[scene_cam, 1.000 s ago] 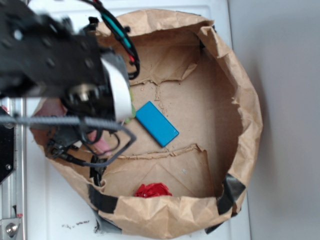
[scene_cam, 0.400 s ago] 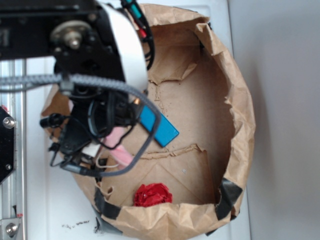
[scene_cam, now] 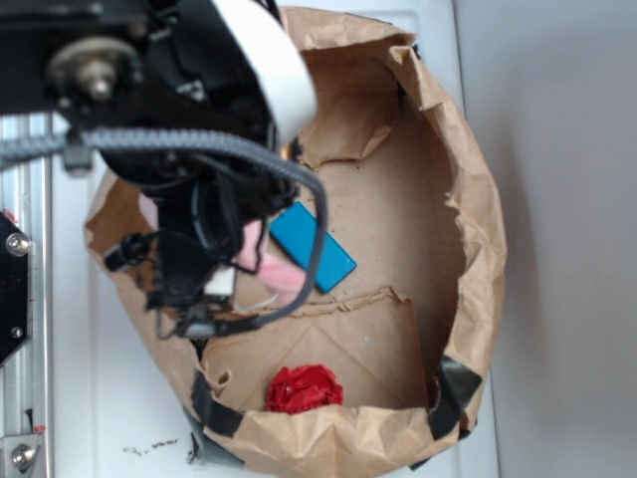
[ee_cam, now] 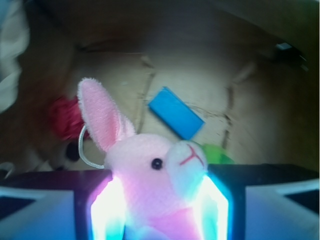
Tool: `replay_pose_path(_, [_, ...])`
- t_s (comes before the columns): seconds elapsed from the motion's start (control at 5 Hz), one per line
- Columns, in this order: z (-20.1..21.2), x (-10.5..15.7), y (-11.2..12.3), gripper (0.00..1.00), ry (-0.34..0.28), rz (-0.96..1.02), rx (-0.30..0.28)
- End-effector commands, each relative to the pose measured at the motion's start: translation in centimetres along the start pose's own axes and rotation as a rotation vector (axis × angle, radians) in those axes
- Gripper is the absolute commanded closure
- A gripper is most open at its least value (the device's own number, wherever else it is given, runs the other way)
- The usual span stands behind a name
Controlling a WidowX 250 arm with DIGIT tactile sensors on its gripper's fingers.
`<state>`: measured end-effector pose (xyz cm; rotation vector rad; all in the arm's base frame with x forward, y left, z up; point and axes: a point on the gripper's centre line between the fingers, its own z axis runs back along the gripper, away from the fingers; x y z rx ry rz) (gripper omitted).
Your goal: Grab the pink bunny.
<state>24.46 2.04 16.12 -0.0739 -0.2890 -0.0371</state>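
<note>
Gripper [ee_cam: 159,200] with jaws pinching the pink bunny [ee_cam: 152,175] by its body, held above the paper bag [scene_cam: 478,249] floor, blue block [ee_cam: 176,113] beyond.

We see the pink bunny [ee_cam: 155,190] as a fuzzy pale-pink plush with one long ear standing up, a black bead eye, a white muzzle stitched in red and a thin white cord loop behind its head. Its body sits wedged between two glowing pads, head upright; from outside, only bits of pink [scene_cam: 271,267] show under the arm
</note>
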Motion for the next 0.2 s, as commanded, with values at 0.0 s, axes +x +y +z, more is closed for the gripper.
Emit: replay_pose_path(0.0, [1.38,0.99,3.51,1.00,-0.093,0.135,0.100])
